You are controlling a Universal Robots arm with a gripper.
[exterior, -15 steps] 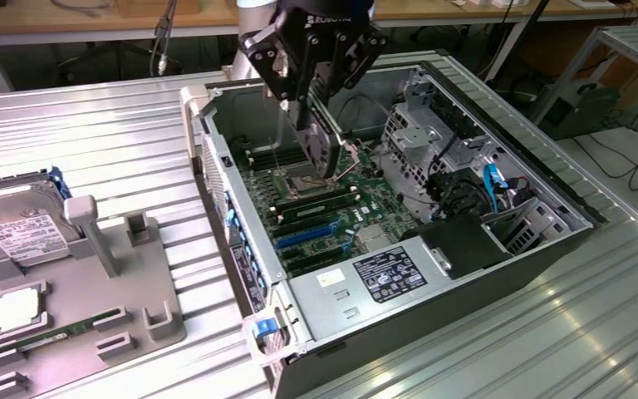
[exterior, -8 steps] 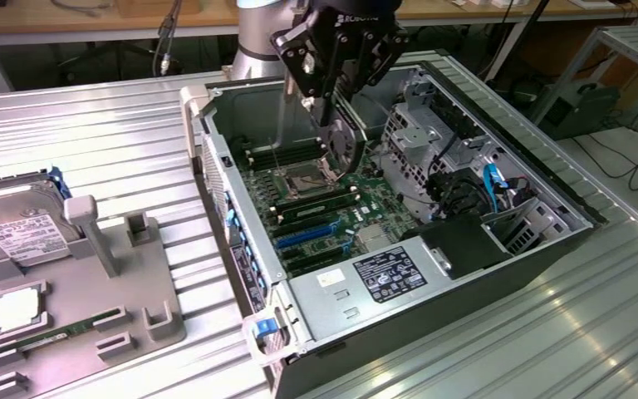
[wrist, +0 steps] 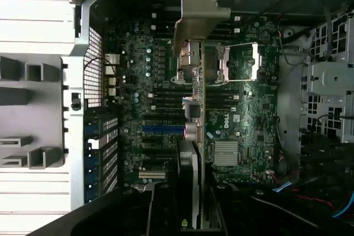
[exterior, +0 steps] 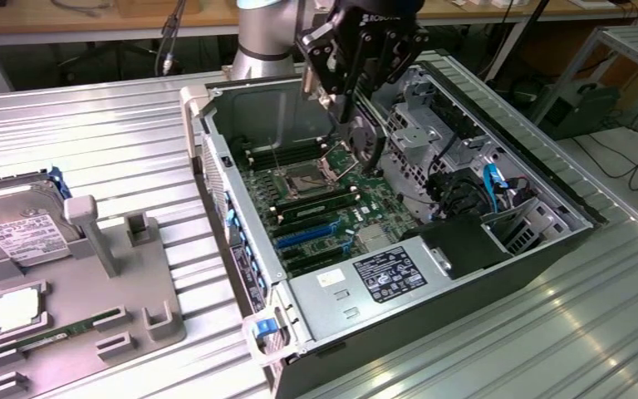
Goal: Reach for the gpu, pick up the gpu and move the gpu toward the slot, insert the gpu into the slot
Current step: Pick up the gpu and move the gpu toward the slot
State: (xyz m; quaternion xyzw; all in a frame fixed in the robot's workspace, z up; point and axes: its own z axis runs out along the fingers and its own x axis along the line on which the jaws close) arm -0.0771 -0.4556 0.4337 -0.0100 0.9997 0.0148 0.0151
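Above the motherboard (exterior: 341, 208), inside the open case (exterior: 213, 179), my pincer (exterior: 352, 96) is clenched on the gpu (exterior: 361, 141). The card hangs upright and clear of the motherboard, its silver bracket (wrist: 200, 15) at the end farthest from me. The blue slot (wrist: 163, 128) sits on the motherboard, off to one side of the card. To do this well, I judge I should hold the card plumb, line its edge up with the slot, and lower gently without twisting.
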